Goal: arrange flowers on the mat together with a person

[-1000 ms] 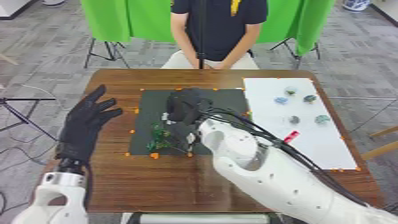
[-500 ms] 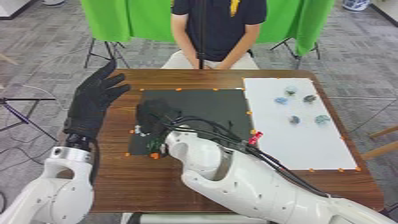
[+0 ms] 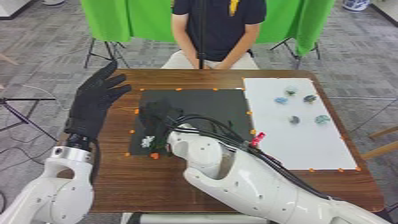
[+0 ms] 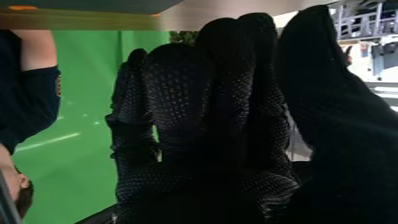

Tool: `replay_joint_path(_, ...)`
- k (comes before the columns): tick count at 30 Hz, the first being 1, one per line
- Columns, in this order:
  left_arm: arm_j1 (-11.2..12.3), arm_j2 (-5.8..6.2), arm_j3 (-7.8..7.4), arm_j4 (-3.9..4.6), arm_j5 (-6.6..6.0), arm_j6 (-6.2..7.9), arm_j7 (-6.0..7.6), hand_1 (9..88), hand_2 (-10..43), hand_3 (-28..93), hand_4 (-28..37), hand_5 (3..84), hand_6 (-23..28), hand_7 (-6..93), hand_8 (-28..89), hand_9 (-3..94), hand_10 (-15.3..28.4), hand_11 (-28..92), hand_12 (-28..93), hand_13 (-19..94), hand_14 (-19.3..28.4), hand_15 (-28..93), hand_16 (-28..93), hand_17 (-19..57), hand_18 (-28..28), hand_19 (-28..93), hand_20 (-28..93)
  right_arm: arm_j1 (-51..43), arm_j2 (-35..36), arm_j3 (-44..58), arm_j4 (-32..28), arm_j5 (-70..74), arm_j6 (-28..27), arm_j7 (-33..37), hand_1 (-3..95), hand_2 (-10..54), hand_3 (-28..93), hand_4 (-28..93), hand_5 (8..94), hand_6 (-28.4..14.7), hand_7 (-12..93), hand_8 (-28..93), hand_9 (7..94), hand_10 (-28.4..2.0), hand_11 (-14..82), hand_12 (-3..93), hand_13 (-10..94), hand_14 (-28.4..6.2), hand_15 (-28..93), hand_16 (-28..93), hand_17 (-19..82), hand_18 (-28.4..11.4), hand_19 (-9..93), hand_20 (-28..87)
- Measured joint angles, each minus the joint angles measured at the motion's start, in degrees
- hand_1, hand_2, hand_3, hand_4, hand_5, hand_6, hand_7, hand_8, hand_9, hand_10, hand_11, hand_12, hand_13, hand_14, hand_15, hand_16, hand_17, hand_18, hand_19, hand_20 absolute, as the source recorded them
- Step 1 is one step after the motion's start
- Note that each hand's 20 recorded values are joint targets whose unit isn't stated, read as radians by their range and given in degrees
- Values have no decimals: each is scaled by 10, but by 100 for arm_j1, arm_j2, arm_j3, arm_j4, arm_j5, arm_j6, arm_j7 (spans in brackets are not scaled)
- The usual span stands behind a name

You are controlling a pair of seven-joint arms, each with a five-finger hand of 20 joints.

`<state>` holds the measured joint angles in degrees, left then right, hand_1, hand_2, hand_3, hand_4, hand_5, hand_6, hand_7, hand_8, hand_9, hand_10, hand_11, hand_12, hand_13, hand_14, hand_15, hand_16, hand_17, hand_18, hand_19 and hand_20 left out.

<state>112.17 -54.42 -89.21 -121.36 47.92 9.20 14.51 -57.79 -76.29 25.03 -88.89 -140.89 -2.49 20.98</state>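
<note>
Right hand (image 3: 158, 111), 1, above the black mat (image 3: 213, 102) in the head view. White flower (image 3: 147, 141), 1, towards its near-left corner, long axis roughly near-to-far, facing unclear; small flowers (image 3: 281, 100), 5, on the white sheet (image 3: 306, 147). Right wrist view: fingers nearly straight, thumb apart, nothing seen held.

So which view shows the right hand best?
The right wrist view: the right hand is large there, its fingers and thumb distinct. The head view shows it small, black against the dark mat.
</note>
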Motion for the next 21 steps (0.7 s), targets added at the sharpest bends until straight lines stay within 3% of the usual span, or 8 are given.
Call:
replay_joint_path(5,74,2,-3,-16,1,-1,59,236,48,782,-283,350,43,112,-93,325,163,210,89,243,243,423,-64,-103,233,439,121,162,50,-356,-20,138,232,260,460,-95,660,-283,669,67,188,-122,788,-90,504,249,750,-61,687,219,283,-177,777,327)
replay_joint_path(9,302,44,-72,-111,-5,28,141,237,48,782,-283,350,43,112,-93,325,164,210,88,244,243,422,-64,-103,233,439,121,302,112,-672,-108,426,604,489,459,-95,653,-283,671,64,189,-113,784,-92,507,239,749,-62,686,218,283,-178,779,326)
replay_joint_path(14,673,-46,-431,-297,9,119,90,237,49,780,-283,351,43,112,-94,324,164,209,88,244,243,423,-64,-102,233,439,121,-109,117,223,-466,710,510,57,457,-95,651,-283,674,59,186,-108,780,-95,504,234,746,-64,687,217,284,-181,784,327)
replay_joint_path(17,876,-112,-643,-394,14,202,75,236,49,779,-283,352,43,112,-94,324,164,209,87,244,242,422,-64,-102,233,439,121,-118,281,532,-800,1102,561,149,443,-95,662,-283,676,56,179,-114,775,-99,499,232,738,-69,687,217,281,-184,785,326)
replay_joint_path(19,983,-132,-714,-430,16,254,76,236,49,780,-283,355,43,111,-94,325,164,210,88,245,242,423,-64,-103,233,439,121,10,490,599,-1033,1388,618,301,398,-95,691,-282,656,44,176,-132,752,-110,453,212,709,-79,656,200,263,-186,755,310)
replay_joint_path(21,1069,-136,-735,-439,16,313,81,235,49,780,-283,364,40,110,-94,327,164,211,88,245,242,424,-64,-103,233,439,121,86,708,854,-1272,1717,628,394,349,-48,728,-281,620,19,178,-131,709,-120,384,183,656,-105,578,161,229,-197,684,271)
